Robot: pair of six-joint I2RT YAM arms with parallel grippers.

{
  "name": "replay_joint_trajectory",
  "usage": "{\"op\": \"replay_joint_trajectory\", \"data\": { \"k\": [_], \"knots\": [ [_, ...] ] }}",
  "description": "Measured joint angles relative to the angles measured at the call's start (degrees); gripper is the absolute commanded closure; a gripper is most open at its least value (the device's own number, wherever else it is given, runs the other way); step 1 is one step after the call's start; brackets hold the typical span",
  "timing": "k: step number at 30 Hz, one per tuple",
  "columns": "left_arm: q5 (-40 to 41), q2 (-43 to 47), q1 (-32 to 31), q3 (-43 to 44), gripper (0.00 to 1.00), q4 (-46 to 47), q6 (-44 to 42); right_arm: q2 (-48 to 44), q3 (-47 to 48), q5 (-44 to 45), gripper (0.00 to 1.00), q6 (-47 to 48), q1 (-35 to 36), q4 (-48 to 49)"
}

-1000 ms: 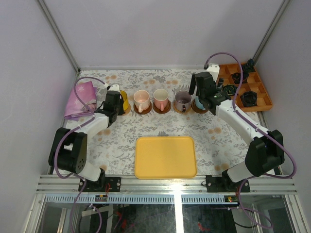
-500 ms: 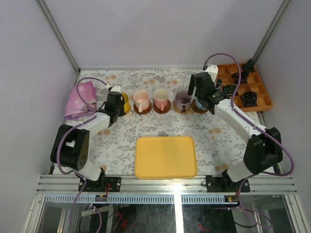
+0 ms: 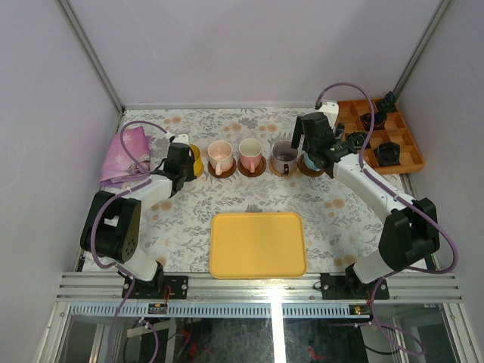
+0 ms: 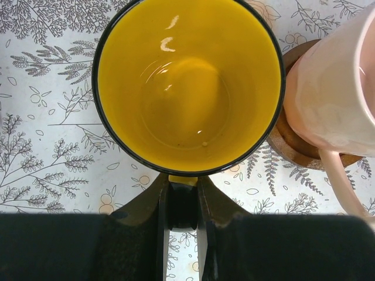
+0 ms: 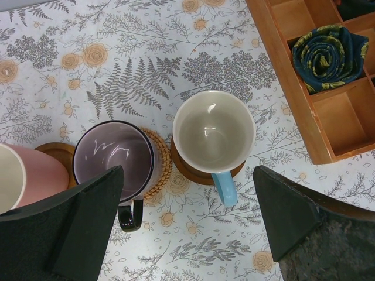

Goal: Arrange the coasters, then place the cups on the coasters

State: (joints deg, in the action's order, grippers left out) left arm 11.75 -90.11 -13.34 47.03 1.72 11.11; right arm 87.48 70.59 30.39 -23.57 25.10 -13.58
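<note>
My left gripper (image 4: pixel 183 188) is shut on the dark handle of the yellow cup (image 4: pixel 190 88), at the left end of the row (image 3: pixel 193 160); no coaster shows under that cup. Beside it, a pale pink cup (image 4: pixel 334 99) sits on a brown coaster (image 4: pixel 293 149). In the top view the pale pink cup (image 3: pixel 220 156), a pink cup (image 3: pixel 250 153) and a grey-purple cup (image 3: pixel 284 156) stand on coasters. My right gripper (image 5: pixel 187 225) hangs open above the light blue cup (image 5: pixel 214 132), which rests on a dark coaster (image 5: pixel 202 174). The grey-purple cup (image 5: pixel 114 158) sits on a tan woven coaster (image 5: pixel 160 167).
A yellow tray (image 3: pixel 258 243) lies near the front centre. A pink cloth (image 3: pixel 127 155) lies at the left edge. An orange compartment box (image 3: pixel 401 155) at the back right holds black objects and a rolled blue cloth (image 5: pixel 328 55), close to the right arm.
The left arm has come down a little, lowering the gripper and yellow cup slightly. The right gripper has shifted slightly to the left over the blue cup, still open.
</note>
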Motion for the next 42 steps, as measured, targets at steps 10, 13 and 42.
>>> {"op": "replay_joint_trajectory", "data": {
  "k": [10, 13, 42],
  "knots": [
    [0.00, 0.42, 0.00, 0.00, 0.52, -0.44, 1.14, 0.22, 0.02, -0.09, 0.00, -0.42, 0.00, -0.90],
    [0.00, 1.18, 0.00, 0.00, 0.43, -0.55, 1.68, 0.24, 0.02, -0.11, 0.00, -0.46, 0.00, -0.96],
    [1.40, 9.03, 0.00, -0.42, 0.39, -10.25, 2.49, 0.22, -0.26, -1.16, 0.00, -1.95, 0.00, -0.92]
  ]
}}
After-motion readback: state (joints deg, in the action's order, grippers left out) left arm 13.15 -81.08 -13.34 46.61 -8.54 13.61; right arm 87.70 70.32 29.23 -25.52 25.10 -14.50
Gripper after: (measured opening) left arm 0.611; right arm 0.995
